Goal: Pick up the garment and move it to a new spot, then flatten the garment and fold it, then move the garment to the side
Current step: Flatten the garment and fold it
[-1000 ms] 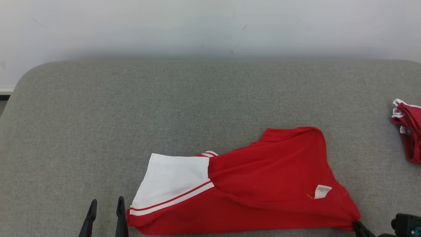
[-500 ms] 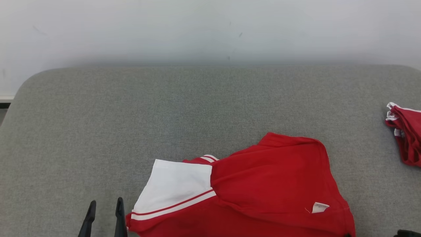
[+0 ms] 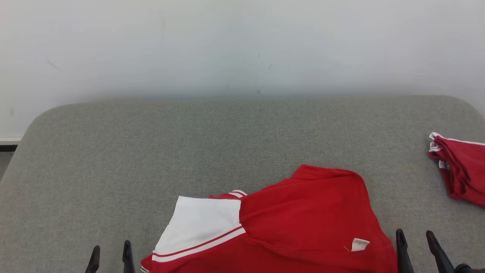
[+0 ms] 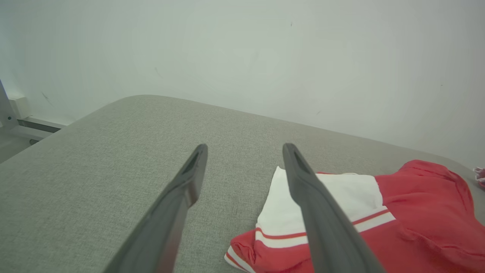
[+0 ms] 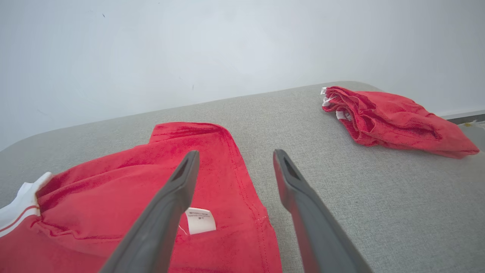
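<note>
Head view shows us the crumpled red-and-white cloth garment [image 3: 303, 223] on the grey fabric table [image 3: 227, 144]; our left gripper [image 3: 111, 250] and right gripper [image 3: 413, 237] flank it, both jaws apart, empty.

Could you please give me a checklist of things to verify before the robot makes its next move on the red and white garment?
1. The left gripper is open and holds nothing: ok.
2. The right gripper is open and holds nothing: ok.
3. The garment lies on the grey surface: ok.
4. The garment is flat: not ok, it is creased and partly folded over.
5. The second red garment lies apart from it: ok.
6. The garment's near edge: cannot tell, cut off in the head view.
</note>
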